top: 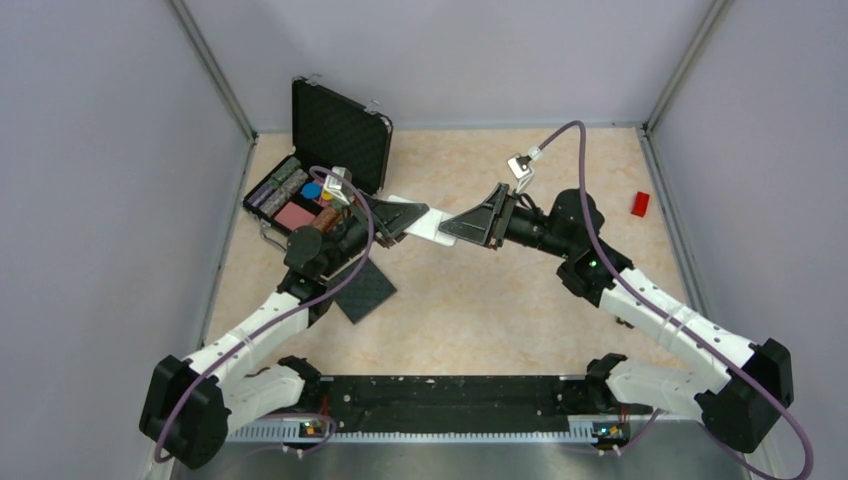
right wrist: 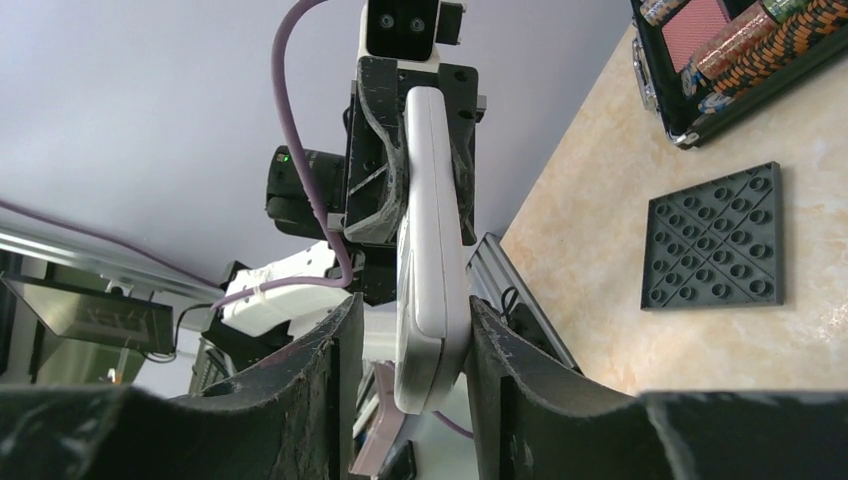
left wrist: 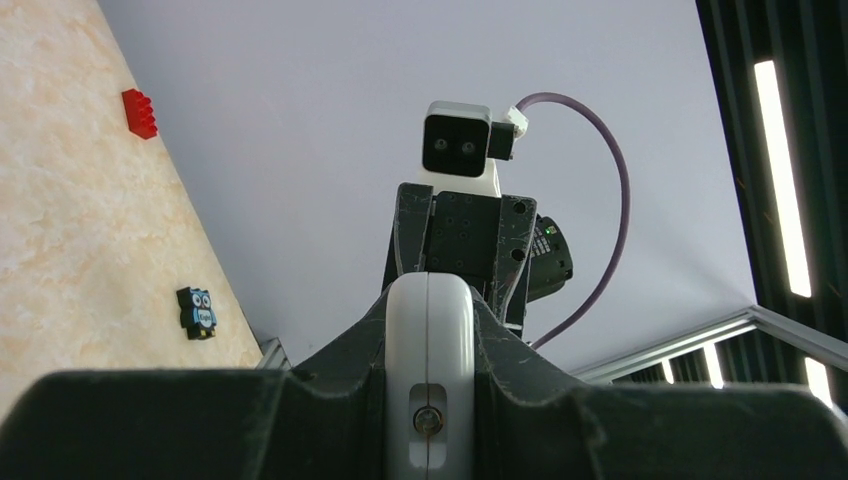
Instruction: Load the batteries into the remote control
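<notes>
The white-grey remote control (top: 415, 220) hangs in the air between both arms, above the table's middle. My left gripper (top: 392, 222) is shut on one end of it; the left wrist view shows the remote's edge (left wrist: 428, 340) clamped between both fingers. My right gripper (top: 450, 228) surrounds the other end. In the right wrist view the remote (right wrist: 432, 230) touches the right finger, with a gap to the left finger (right wrist: 335, 350), so the gripper (right wrist: 412, 320) is open. I cannot make out the batteries in any view.
An open black case (top: 340, 130) with poker chips and small items stands at the back left, also in the right wrist view (right wrist: 660, 90). A dark grey studded plate (top: 365, 290) lies under the left arm. A red block (top: 640, 203) lies at the right. An owl figure (left wrist: 197, 311) lies on the table.
</notes>
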Available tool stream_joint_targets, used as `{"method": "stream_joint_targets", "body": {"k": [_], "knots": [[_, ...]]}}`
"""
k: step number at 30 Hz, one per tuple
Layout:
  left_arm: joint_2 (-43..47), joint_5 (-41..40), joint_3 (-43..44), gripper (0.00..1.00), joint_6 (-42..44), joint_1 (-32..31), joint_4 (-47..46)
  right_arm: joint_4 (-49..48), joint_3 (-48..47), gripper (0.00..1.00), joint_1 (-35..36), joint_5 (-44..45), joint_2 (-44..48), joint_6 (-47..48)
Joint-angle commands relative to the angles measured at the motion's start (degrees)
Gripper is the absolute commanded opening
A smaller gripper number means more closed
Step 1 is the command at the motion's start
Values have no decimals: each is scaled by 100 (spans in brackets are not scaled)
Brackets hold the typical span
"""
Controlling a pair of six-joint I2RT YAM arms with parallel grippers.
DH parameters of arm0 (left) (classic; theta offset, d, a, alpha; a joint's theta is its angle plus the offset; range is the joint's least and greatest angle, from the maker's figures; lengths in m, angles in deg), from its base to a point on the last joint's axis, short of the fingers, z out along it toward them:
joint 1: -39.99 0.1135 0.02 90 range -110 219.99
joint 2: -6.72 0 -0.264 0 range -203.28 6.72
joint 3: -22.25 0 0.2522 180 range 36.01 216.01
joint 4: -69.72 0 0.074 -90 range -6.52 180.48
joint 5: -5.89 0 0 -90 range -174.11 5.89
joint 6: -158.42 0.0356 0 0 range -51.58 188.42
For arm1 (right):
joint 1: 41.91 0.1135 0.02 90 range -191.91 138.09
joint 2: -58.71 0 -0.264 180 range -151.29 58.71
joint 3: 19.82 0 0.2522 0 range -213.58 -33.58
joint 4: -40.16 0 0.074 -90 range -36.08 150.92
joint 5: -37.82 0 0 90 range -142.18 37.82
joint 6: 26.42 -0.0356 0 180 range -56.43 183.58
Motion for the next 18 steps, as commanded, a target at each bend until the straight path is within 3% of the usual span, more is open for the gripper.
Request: {"method": "stream_joint_targets", "body": {"k": [1, 13, 18], "knots": [[122, -134, -21, 0, -207, 32, -514, -299, 13, 39, -34, -50, 234, -82], [-32, 294, 34, 0, -376, 13, -715, -217, -112, 7, -6, 37, -232, 93], [-134, 262, -34, 0, -577, -37, -1073, -226, -196, 6, 166, 281, -454, 213]]}}
